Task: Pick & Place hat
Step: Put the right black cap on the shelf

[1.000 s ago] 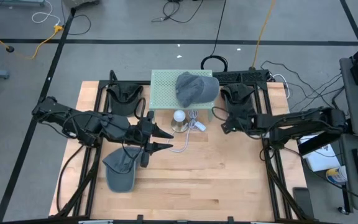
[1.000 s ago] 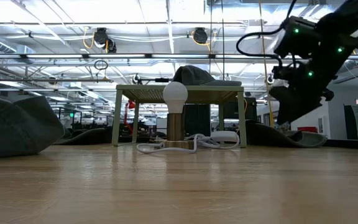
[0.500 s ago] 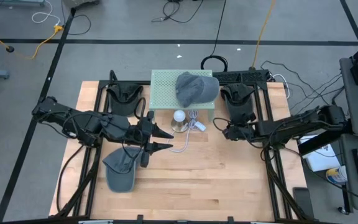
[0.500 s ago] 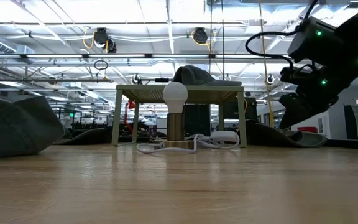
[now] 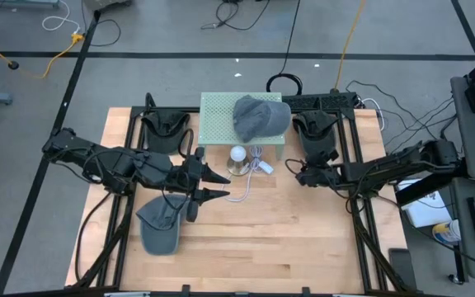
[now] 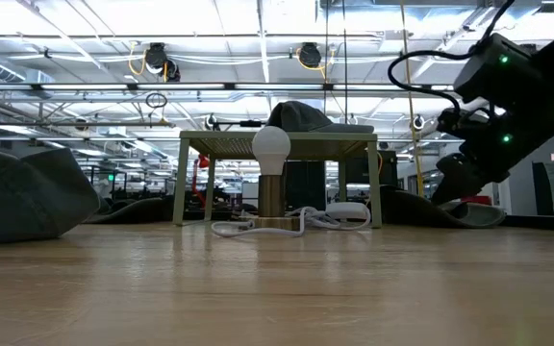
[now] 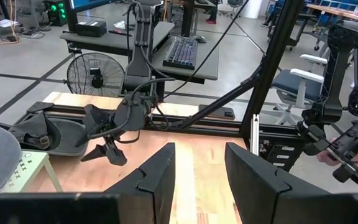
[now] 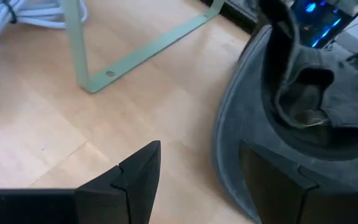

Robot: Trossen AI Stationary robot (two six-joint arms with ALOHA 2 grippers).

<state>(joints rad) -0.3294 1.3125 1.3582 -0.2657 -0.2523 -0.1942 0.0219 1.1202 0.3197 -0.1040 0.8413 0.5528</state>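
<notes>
One grey hat [image 5: 159, 229] lies flat on the table at the near left, below my left arm. A second grey hat [image 5: 261, 117] sits on top of the pale green stand [image 5: 221, 107]. My left gripper [image 5: 214, 186] hangs open in the air near the table's middle, holding nothing. My right gripper [image 5: 297, 173] is open and low, right of the stand, close to a dark cap-shaped thing [image 8: 303, 118]. In the right wrist view one finger [image 8: 272, 180] shows in front of that thing's rim.
A white bulb on a small base [image 6: 270, 149] with a coiled white cord [image 6: 296, 223] stands just in front of the stand. Another dark cap-shaped thing [image 5: 163, 128] lies at the far left. Bare wood [image 5: 279, 239] stretches along the near side.
My right gripper has sunk toward the table beside the dark cap-shaped thing and rolled at the wrist, with its fingers no wider or narrower than before. Both grey hats lie where they were.
</notes>
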